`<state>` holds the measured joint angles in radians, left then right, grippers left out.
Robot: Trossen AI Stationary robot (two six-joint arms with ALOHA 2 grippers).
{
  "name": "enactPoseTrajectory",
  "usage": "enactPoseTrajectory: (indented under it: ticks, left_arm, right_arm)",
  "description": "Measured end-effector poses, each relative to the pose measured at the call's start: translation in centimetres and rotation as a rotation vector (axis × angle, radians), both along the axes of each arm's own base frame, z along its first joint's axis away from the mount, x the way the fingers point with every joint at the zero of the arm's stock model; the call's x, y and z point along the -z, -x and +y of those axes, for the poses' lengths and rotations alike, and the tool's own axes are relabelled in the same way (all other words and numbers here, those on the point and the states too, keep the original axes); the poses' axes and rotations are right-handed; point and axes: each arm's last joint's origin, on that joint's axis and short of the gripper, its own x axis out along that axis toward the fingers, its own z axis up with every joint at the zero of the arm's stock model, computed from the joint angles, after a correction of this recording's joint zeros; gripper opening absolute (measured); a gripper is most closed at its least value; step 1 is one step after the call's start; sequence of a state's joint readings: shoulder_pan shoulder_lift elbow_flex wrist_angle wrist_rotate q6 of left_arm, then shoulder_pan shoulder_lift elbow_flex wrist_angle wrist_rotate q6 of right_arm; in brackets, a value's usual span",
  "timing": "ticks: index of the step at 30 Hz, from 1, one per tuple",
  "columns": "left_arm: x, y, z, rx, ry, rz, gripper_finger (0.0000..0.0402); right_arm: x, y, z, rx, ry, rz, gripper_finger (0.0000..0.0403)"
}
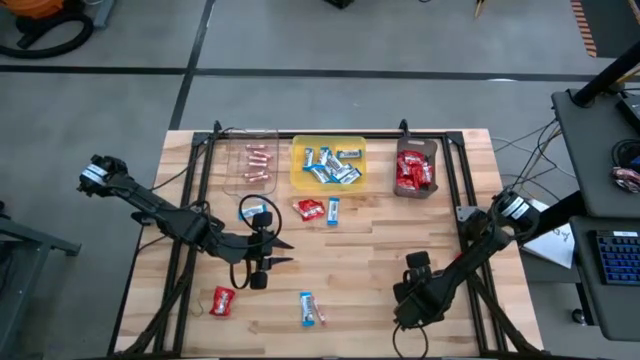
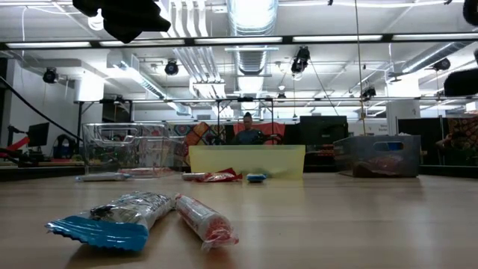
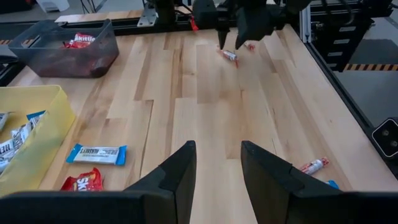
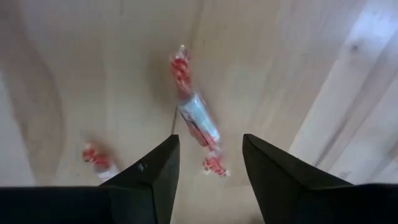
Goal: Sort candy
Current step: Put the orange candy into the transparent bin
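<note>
The candy lies scattered over the wooden desk (image 1: 380, 270) and in three trays along its far edge. Thin pinkish sticks (image 1: 260, 155) sit in the clear tray (image 1: 232, 160) toward the far left corner, blue-and-white bars (image 1: 330, 165) fill the yellow tray (image 1: 297, 178) at the middle of the far edge, and red packets (image 1: 412, 172) are piled in the dark tray (image 1: 430, 150) toward the far right.

Loose pieces remain on the bare wood. A red packet (image 1: 308, 208) and a blue-and-white bar (image 1: 333, 211) lie side by side just in front of the yellow tray. Another bar (image 1: 254, 212) lies in front of the clear tray. Near the front edge, a red packet (image 1: 222, 300) rests left of centre, and a bar with a pinkish stick (image 1: 310, 310) touching it lies near the middle of the front edge.

The right hand (image 4: 208, 165) hangs over the front right part of the desk, pointing down, fingers spread apart and holding nothing; right under it on the wood lies a pinkish stick (image 4: 196, 127), with a second small red-and-white piece (image 4: 96, 158) close beside it.

The left hand (image 1: 275, 250) hovers over the left-centre of the desk, its two fingers (image 3: 180, 171) parted with bare wood between them, gripping nothing.
</note>
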<state>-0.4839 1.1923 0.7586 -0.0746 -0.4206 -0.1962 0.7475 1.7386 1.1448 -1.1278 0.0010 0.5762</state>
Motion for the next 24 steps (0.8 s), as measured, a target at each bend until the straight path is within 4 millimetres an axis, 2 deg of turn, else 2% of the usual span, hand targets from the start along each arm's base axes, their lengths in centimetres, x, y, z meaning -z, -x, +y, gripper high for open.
enactPoseTrajectory:
  ticks: [7,12,17,24]
  left_arm:
    - [-0.1,0.0,0.0,0.002,0.000,-0.007,0.0111]
    - [-0.3,-0.1,-0.1,0.004,0.007,-0.027,0.0111]
    - [-0.3,-0.1,-0.1,0.004,0.008,-0.029,0.0111]
    - [-0.6,-0.3,-0.1,0.005,0.025,-0.061,0.0111]
  right_arm:
    - [2.2,0.2,-0.5,0.008,-0.051,-0.051,0.0149]
    - [2.7,0.2,-0.8,0.006,-0.078,-0.056,0.0103]
    - [2.9,0.2,-0.9,-0.028,-0.081,-0.057,0.0028]
    - [1.5,-0.5,-0.7,0.005,-0.048,-0.177,0.0017]
